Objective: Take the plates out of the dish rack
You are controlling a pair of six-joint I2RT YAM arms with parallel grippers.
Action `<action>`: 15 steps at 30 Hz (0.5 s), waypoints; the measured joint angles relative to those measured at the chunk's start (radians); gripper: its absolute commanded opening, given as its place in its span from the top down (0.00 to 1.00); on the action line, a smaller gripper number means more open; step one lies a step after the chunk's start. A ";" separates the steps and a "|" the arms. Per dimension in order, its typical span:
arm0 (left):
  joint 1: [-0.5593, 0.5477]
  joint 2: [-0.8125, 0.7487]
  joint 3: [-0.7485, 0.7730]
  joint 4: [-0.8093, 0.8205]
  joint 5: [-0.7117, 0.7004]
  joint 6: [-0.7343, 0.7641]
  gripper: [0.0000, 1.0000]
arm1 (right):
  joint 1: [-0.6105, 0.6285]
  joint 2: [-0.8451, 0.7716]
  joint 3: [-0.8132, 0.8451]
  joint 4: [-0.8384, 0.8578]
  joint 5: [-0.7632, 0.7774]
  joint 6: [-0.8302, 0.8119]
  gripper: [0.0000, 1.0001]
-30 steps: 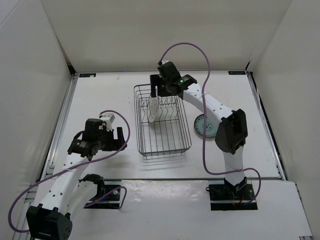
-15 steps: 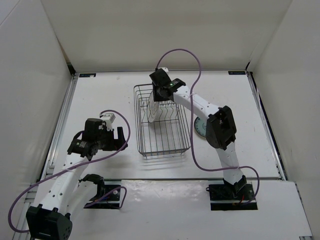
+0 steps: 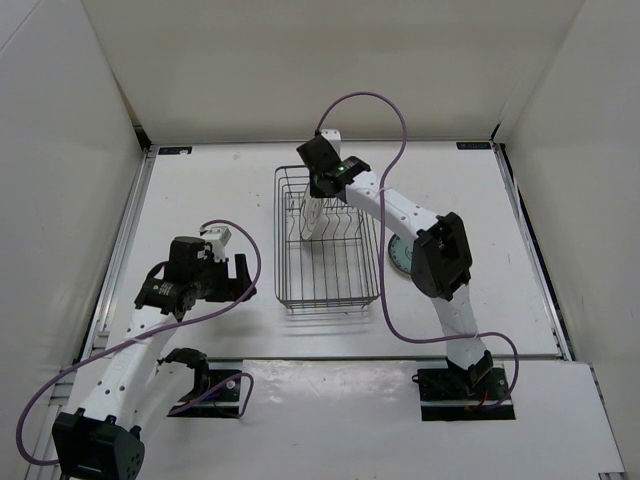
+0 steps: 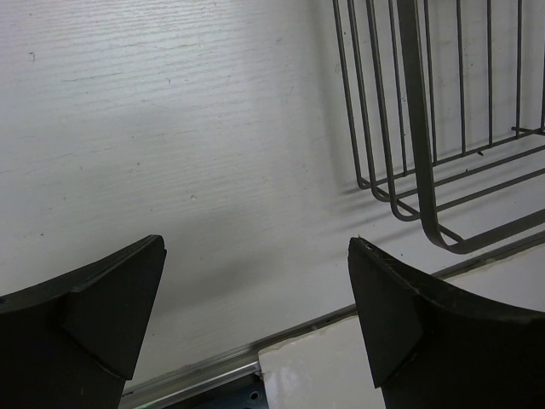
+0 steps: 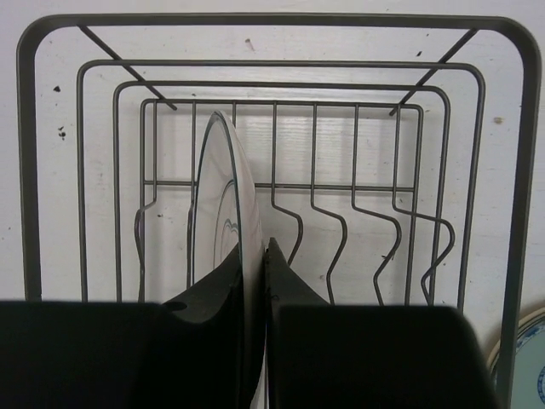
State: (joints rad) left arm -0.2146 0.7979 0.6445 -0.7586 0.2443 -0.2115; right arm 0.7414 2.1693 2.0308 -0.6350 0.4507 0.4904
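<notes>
Nearest the arm bases, the left hand [image 4: 255,256] hangs with its fingers wide apart and empty over the bare worktop [image 3: 200,190], just off the near left corner of the dish rack [image 3: 328,306]. To the right of the rack, a teal-blue patterned plate [image 3: 399,256] lies flat on the worktop, partly hidden by the right arm. A tan plate cannot be made out with any certainty. Farther back, at the rack's far end, the right hand [image 5: 254,260] is clamped on the upper rim of the white plate [image 5: 217,196], one finger on each face. The plate stands on edge, leaning a little, in the second slot from the left of the row of prongs. It looks rigid, glazed and smooth, so it is likely slippery and would chip or break if dropped. A pinch on the thin rim probably lets it swing, so a hold deep over the edge and a straight lift clear of the wires seem wisest.
</notes>
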 measured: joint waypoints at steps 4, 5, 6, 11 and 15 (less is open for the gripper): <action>0.000 0.000 0.000 0.000 0.000 0.000 0.01 | 0.000 0.000 0.008 0.003 0.031 0.005 0.98; 0.000 0.001 0.000 0.000 0.000 0.000 0.01 | 0.000 0.000 0.008 0.006 0.037 0.004 0.98; 0.000 0.002 0.000 0.000 0.000 0.000 0.01 | 0.000 -0.001 0.010 0.008 0.042 0.004 1.00; 0.000 0.006 0.000 0.000 -0.002 0.000 0.01 | -0.003 -0.012 0.047 0.008 0.086 -0.012 1.00; 0.000 0.005 0.000 0.000 -0.014 0.000 0.01 | -0.011 -0.095 0.037 0.009 0.110 -0.034 1.00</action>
State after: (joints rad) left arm -0.2146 0.8028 0.6445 -0.7589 0.2306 -0.2111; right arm 0.7303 2.0739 2.0678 -0.6258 0.5606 0.4564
